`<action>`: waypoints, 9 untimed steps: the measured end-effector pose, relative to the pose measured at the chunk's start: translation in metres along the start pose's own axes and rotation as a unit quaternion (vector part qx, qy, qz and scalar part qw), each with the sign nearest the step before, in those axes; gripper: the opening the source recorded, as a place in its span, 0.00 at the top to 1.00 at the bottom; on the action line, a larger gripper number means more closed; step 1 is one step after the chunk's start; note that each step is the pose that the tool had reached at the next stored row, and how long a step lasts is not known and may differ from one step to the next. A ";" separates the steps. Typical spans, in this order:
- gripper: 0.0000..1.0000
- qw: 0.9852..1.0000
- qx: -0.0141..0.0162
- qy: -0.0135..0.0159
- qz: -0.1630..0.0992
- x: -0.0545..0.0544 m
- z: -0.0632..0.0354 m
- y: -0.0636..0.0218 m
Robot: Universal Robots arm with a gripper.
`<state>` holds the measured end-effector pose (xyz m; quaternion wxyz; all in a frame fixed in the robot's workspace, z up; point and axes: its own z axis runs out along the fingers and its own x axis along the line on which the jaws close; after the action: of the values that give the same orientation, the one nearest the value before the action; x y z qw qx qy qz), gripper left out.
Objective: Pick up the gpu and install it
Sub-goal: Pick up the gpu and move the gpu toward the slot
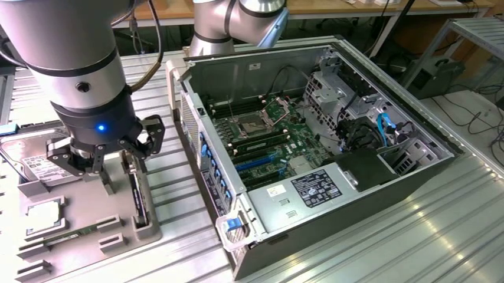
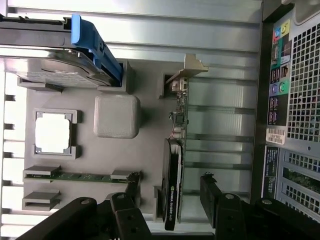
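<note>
Black fingers (image 2: 216, 200) of the gripper (image 2: 170, 186) are showing closest in the wrist view, and they are spread wide apart. They are holding nothing. One finger is hanging on each side of the gpu (image 2: 175, 150), with a gap on both sides, so they are not touching it. The gpu is standing up on its thin edge in a slot of the gray tray (image 2: 150, 125), and its silver bracket (image 2: 192, 67) is sticking out at the end far from the fingers. In the exterior view the gripper (image 1: 110, 168) is hanging low over the tray (image 1: 87, 212), right above the gpu (image 1: 140, 197), which is sitting at the side of the tray closest to the computer case (image 1: 346, 221). Other parts are lying in the same tray: a silver hard drive (image 2: 55, 70) with a blue piece (image 2: 95, 45) on it, a square chip (image 2: 52, 132), and a thin green memory stick (image 2: 75, 176). The case is lying open on the metal table (image 1: 409, 247), just beside the tray at the exterior view's right, and a green board (image 1: 275, 141) is showing inside it.
</note>
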<state>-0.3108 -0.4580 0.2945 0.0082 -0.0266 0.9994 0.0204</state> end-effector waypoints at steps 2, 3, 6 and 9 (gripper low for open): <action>0.40 1.000 0.000 0.001 0.002 0.000 0.0015 -0.0001; 0.40 1.000 0.000 0.001 0.002 0.000 0.0023 -0.0001; 0.40 1.000 0.000 0.002 0.004 -0.001 0.0050 -0.0003; 0.40 1.000 0.000 0.002 0.006 -0.001 0.0088 -0.0006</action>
<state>-0.3094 -0.4581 0.2858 0.0064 -0.0209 0.9996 0.0204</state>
